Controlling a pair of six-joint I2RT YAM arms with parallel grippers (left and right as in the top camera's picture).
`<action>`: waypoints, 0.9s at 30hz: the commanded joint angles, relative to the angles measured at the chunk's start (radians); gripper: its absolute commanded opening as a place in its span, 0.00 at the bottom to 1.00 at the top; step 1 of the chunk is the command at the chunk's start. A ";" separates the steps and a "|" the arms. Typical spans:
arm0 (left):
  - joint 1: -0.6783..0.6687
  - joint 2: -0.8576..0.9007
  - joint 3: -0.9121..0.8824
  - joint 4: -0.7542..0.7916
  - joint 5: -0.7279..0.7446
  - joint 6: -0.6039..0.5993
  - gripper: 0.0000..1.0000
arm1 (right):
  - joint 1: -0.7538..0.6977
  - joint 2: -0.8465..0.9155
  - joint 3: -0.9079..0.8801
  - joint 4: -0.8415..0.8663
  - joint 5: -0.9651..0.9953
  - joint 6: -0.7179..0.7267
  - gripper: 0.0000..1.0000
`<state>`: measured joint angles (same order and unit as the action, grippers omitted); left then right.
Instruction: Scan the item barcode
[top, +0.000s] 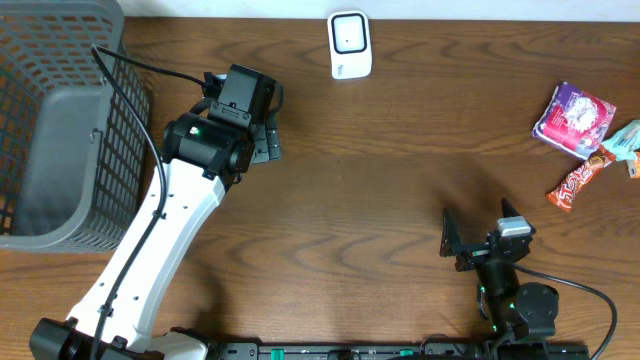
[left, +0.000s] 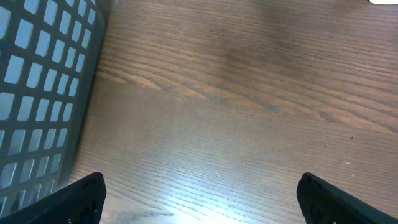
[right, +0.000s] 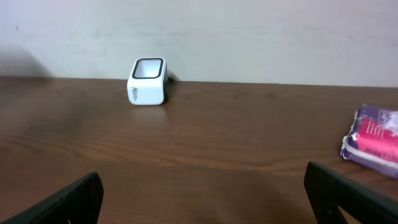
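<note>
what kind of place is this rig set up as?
Probably a mock shop checkout on a wooden table: a white barcode scanner at the far edge, a grey mesh basket on the left, and snack packets on the right.

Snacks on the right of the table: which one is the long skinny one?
The orange-red bar, lying slanted. The purple-pink packet is squarish; the teal packet is partly cut off.

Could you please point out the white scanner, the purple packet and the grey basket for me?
White scanner (top: 350, 45): overhead view, middle of its body.
Purple packet (top: 573, 118): overhead view, centre of the wrapper.
Grey basket (top: 50, 50): overhead view, mesh wall.
</note>
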<state>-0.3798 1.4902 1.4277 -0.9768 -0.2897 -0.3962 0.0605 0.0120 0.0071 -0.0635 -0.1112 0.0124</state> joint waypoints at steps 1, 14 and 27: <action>0.003 0.000 0.012 -0.003 -0.003 -0.002 0.98 | -0.008 -0.006 -0.002 -0.007 0.016 -0.074 0.99; 0.003 0.000 0.012 -0.003 -0.002 -0.002 0.98 | -0.008 -0.006 -0.002 -0.013 0.050 0.002 0.99; 0.003 0.000 0.012 -0.003 -0.003 -0.002 0.98 | -0.008 -0.006 -0.001 -0.018 0.080 0.015 0.99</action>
<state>-0.3798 1.4902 1.4277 -0.9768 -0.2897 -0.3962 0.0605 0.0120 0.0074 -0.0700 -0.0650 -0.0036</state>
